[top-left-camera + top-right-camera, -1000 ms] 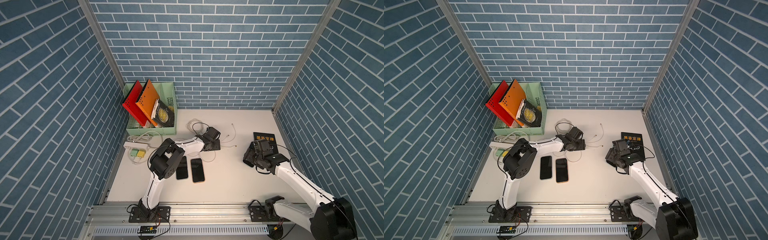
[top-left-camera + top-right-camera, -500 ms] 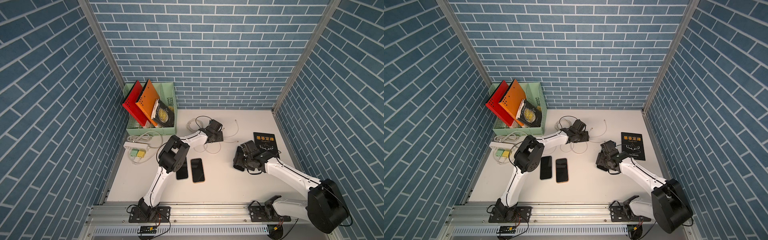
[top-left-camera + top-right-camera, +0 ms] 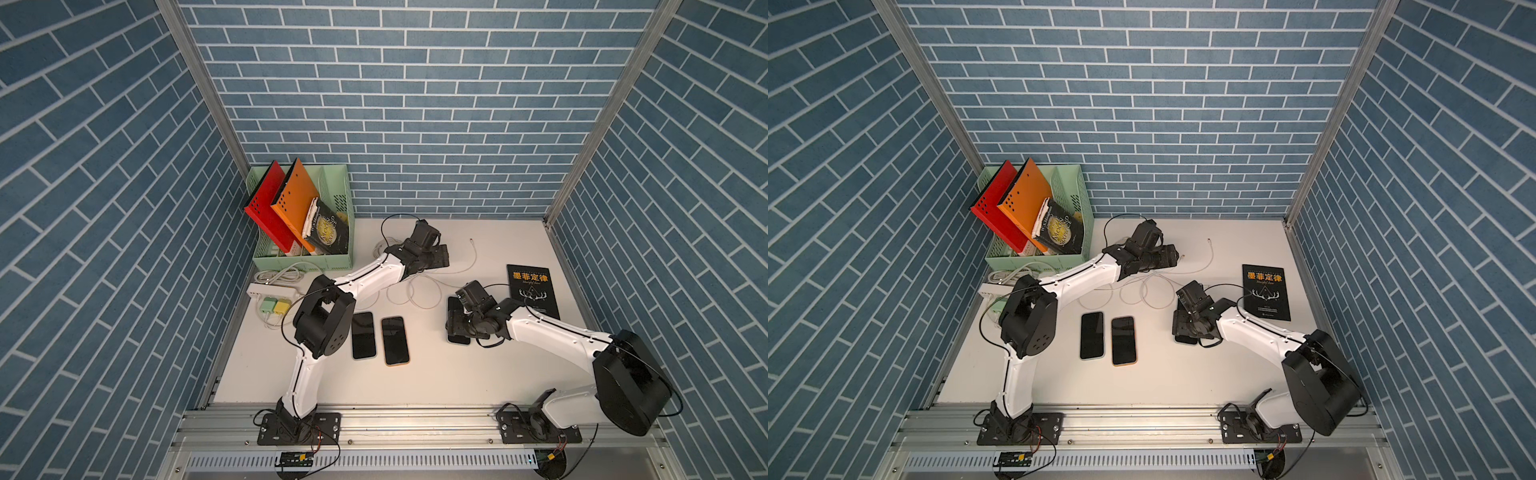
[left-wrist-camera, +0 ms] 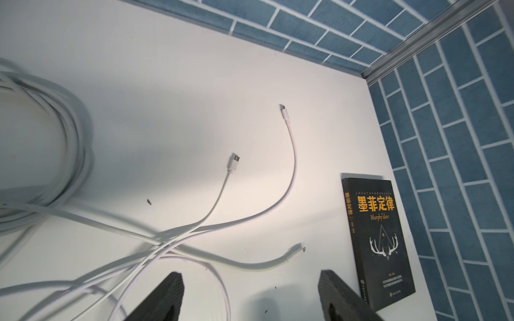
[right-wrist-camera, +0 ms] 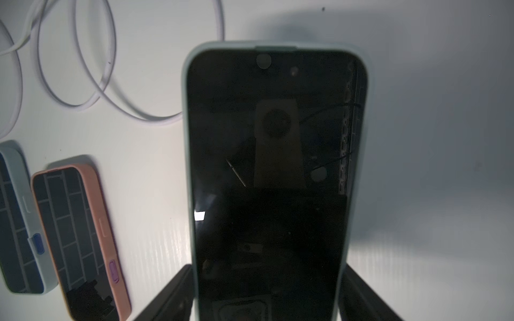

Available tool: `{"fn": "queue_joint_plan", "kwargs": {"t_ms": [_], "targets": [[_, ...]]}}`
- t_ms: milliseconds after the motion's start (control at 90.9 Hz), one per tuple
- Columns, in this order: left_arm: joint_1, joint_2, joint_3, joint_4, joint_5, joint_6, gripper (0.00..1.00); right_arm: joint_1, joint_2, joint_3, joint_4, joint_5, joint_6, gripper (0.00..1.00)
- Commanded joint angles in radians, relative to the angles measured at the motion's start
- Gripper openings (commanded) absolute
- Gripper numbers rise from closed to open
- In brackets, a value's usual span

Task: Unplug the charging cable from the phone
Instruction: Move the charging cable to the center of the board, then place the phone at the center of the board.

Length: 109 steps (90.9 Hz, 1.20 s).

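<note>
Phone (image 5: 267,166) in a pale case was grasped along both long edges by the fingers (image 5: 172,294) of the right gripper (image 5: 267,271), screen up and dark; in both top views the right wrist covered most of the phone. The charging cable (image 4: 289,256) lay loose on the white counter (image 3: 457,386), its plug end free and well apart from the phone, just ahead of the left gripper (image 4: 250,275), whose fingers were released with nothing between them. Other white cables (image 4: 219,194) crossed it, and their loops lay between the two arms. A blue-cased phone (image 3: 363,334) and an orange-cased phone (image 3: 395,340) lay side by side near the left arm. A black book (image 3: 532,289) lay flat near the right wall. A green file tray (image 3: 305,261) and a power strip (image 3: 272,291) occupied the far left corner.
</note>
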Motion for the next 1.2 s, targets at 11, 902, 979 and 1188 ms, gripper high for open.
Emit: {"fn": "queue_joint_plan", "kwargs": {"t_ms": [11, 902, 979, 1188], "targets": [[0.016, -0.097, -0.099, 0.008, -0.047, 0.006, 0.81, 0.05, 0.054, 0.066, 0.016, 0.004, -0.034, 0.33], [0.179, -0.676, -0.821, 0.093, -0.095, -0.043, 0.81, 0.211, 0.23, 0.141, -0.071, 0.034, 0.029, 0.34], [0.184, -0.676, -0.826, 0.092, -0.09, -0.043, 0.81, 0.212, 0.236, 0.143, -0.07, 0.033, 0.035, 0.34], [0.186, -0.68, -0.832, 0.097, -0.086, -0.046, 0.81, 0.214, 0.241, 0.161, -0.083, 0.039, 0.043, 0.55]]}}
